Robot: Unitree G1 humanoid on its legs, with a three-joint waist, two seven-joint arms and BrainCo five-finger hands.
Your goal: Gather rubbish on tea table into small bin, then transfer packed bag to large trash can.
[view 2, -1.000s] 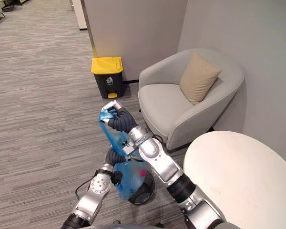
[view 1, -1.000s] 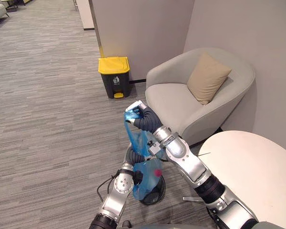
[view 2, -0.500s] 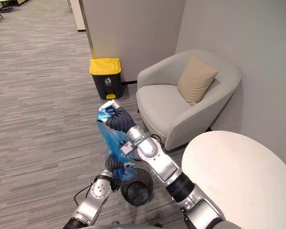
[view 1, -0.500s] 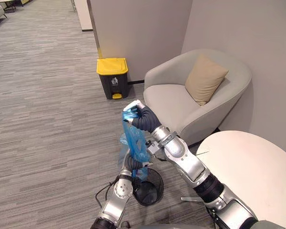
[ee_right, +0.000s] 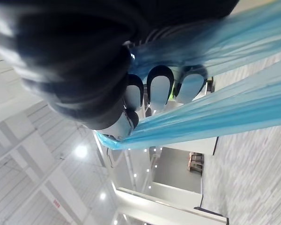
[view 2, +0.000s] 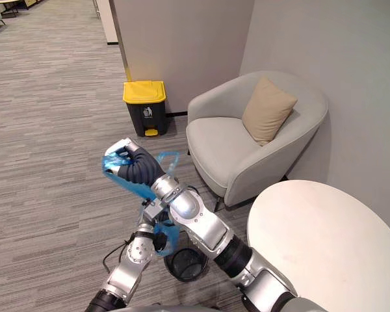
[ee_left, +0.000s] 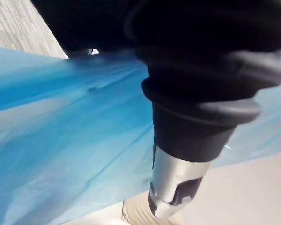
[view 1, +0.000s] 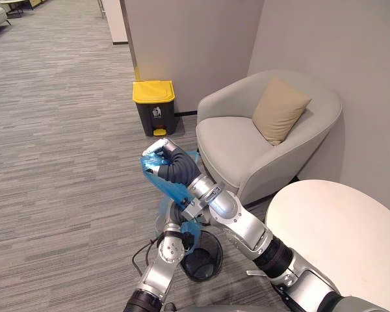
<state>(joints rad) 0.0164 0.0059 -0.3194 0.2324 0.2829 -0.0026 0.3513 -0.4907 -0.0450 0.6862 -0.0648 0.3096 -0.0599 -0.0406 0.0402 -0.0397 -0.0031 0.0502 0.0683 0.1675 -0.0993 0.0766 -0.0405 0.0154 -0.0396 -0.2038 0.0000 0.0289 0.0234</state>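
My right hand (view 1: 157, 162) is clenched round the blue rubbish bag (view 1: 173, 190), which hangs over the small wire bin (view 1: 207, 261). My left hand (view 1: 174, 222) sits behind the bag, and I cannot tell its grip. The armchair (view 1: 244, 140) and tea table (view 1: 338, 227) crowd my right. The yellow-lidded trash can (view 1: 154, 107) stands on grey carpet (view 1: 52, 162).

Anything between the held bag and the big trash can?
Nothing visible does: bare carpet lies between the blue bag, gripped in the right hand, and the yellow-lidded trash can. Its lid is down.

right hand (view 1: 159, 161) raised, fingers clenched; left arm (view 1: 164, 263) low.
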